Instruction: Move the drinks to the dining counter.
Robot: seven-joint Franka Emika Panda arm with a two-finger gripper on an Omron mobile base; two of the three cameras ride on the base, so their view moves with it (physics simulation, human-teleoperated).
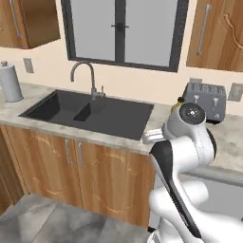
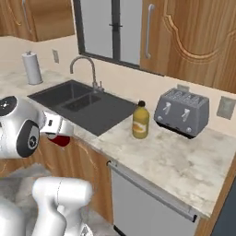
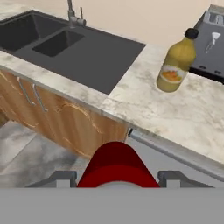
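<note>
The arm (image 1: pixel 182 156) hides nearly all of the juice bottle (image 1: pixel 180 101) and the toaster's (image 1: pixel 207 99) lower left corner. The can (image 3: pixel 117 166) is cut off at the bottom, hiding how the fingers (image 3: pixel 59 178) meet it. The bottle's label (image 3: pixel 171 75) is too blurred to read.

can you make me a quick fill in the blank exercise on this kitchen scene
1. The gripper is closed on a small can whose colour is ____.
2. The juice bottle stands on the worktop between the sink and the ____.
3. The cap on the juice bottle is ____.
4. The paper towel roll stands ____ on the worktop.

Missing words: red; toaster; black; upright
</note>
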